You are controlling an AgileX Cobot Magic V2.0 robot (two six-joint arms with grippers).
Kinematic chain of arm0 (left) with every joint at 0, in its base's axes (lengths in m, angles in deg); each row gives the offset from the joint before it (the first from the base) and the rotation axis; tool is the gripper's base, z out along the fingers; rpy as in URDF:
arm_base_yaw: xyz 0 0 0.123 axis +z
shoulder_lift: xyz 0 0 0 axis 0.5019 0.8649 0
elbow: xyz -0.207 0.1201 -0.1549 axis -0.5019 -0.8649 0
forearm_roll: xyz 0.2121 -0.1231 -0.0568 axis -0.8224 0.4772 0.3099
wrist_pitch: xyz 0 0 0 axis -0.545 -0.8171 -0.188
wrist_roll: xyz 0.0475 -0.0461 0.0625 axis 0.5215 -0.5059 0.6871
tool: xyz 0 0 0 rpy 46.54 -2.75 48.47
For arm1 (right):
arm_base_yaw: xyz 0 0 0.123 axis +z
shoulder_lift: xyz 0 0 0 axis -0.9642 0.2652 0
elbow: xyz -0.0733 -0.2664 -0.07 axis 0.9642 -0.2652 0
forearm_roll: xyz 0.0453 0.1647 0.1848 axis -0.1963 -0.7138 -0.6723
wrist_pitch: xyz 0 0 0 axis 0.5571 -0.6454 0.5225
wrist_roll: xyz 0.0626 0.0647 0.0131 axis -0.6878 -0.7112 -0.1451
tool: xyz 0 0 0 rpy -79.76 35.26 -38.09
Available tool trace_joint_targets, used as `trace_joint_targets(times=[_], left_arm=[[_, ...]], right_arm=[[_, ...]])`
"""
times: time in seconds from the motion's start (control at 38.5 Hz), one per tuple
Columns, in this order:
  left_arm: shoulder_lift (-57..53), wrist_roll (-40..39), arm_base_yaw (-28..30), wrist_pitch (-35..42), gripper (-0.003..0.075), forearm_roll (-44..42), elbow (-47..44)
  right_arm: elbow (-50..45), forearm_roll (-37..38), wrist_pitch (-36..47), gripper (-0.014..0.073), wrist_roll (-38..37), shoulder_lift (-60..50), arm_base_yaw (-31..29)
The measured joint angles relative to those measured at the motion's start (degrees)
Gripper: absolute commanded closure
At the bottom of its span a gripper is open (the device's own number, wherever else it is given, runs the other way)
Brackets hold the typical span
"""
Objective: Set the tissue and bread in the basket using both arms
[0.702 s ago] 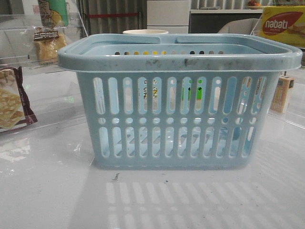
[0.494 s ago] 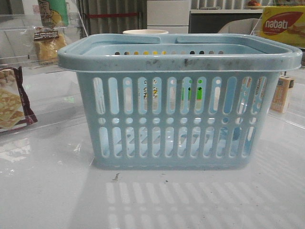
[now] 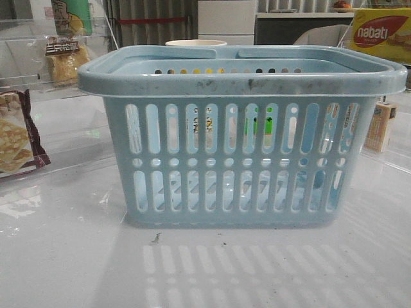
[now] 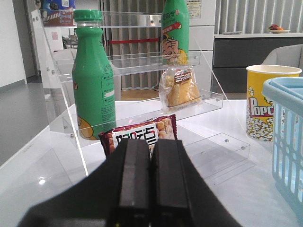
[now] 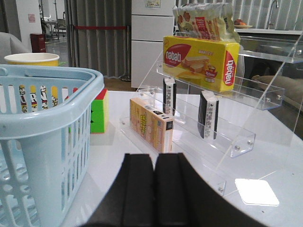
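Starting empty: both grippers' fingers are nearly closed, left gripper (image 4: 150, 179), right gripper (image 5: 154, 189). Bread (image 4: 180, 87) sits on the shelf; fingers should be opened before reaching. Basket (image 3: 241, 80) waits centre table.

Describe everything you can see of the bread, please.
The bread is golden yellow-brown pieces in a clear, crinkled plastic bag with a dark printed label across its top. The bag stands upright on a step of the clear rack, in front of a green bottle on the step above. It is also visible far left in the front view. No gripper touches it; it is not in the basket.
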State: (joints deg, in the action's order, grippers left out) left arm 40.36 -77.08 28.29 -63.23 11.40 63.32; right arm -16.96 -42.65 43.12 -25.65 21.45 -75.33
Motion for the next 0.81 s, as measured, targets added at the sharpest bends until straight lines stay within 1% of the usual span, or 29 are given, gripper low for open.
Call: trace_joint_targets(times=[0.16, 0.29, 0.39, 0.6, 0.7, 0.81], left_arm=[[0.00, 0.00, 0.00, 0.45, 0.0629, 0.00, 0.00], [0.00, 0.00, 0.00, 3.20, 0.0629, 0.00, 0.25], [0.00, 0.00, 0.00, 2.85, 0.0629, 0.00, 2.66], [0.34, 0.00, 0.00, 0.08, 0.0629, 0.33, 15.79], [2.70, 0.00, 0.00, -3.04, 0.0629, 0.97, 23.10], [6.65, 0.00, 0.00, -7.97, 0.0629, 1.22, 30.21]], right_arm=[[0.00, 0.00, 0.22, 0.0538, 0.00, 0.00, 0.00], [0.13, 0.00, 0.39, 0.0538, 0.00, 0.00, 0.00], [3.80, 0.00, -1.93, 0.0538, 0.00, 0.00, 0.00], [17.55, 0.00, -8.30, 0.0538, 0.00, 0.58, 0.00], [24.32, 0.00, -12.49, 0.0538, 0.00, 3.75, 0.00], [31.13, 0.00, -17.65, 0.0538, 0.00, 8.36, 0.00]])
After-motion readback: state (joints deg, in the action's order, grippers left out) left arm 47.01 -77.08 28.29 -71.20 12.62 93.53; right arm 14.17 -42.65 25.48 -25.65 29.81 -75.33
